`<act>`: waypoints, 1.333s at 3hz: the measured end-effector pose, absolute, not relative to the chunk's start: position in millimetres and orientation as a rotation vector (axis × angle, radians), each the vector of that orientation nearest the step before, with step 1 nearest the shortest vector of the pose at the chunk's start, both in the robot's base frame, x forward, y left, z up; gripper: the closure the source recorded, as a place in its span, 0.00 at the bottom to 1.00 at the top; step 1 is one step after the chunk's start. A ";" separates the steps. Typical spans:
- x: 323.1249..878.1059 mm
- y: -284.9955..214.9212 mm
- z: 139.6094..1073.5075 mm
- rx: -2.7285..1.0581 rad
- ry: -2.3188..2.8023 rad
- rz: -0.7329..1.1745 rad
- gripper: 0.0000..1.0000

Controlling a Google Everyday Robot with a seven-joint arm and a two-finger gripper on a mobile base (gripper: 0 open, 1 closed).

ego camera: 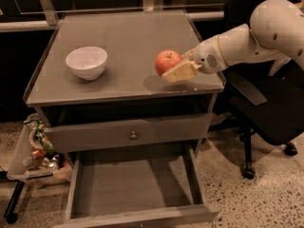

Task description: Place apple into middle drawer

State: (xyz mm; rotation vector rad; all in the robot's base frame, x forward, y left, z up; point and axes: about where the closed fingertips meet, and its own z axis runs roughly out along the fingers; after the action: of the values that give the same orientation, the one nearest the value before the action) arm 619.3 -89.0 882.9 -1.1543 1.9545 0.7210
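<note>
The red-orange apple (167,61) is held in my gripper (174,68) just above the right front part of the cabinet top (128,37), with its shadow on the top below it. The cream fingers (181,71) close on the apple from the right side, and the white arm reaches in from the right. The middle drawer (133,186) stands pulled open below, with a bare flat floor, low and in front of the cabinet. The apple is above the top, not over the drawer.
A white bowl (86,62) sits on the left of the cabinet top. A closed drawer front with a round metal knob (133,135) is above the open drawer. A black office chair (266,108) stands to the right. A bin of clutter (38,151) is at the lower left.
</note>
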 end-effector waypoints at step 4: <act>499.9 -98.9 827.9 -0.933 2.102 0.813 1.00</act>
State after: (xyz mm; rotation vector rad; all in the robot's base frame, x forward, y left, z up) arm 499.9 -98.9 827.9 -0.9325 2.1025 0.8125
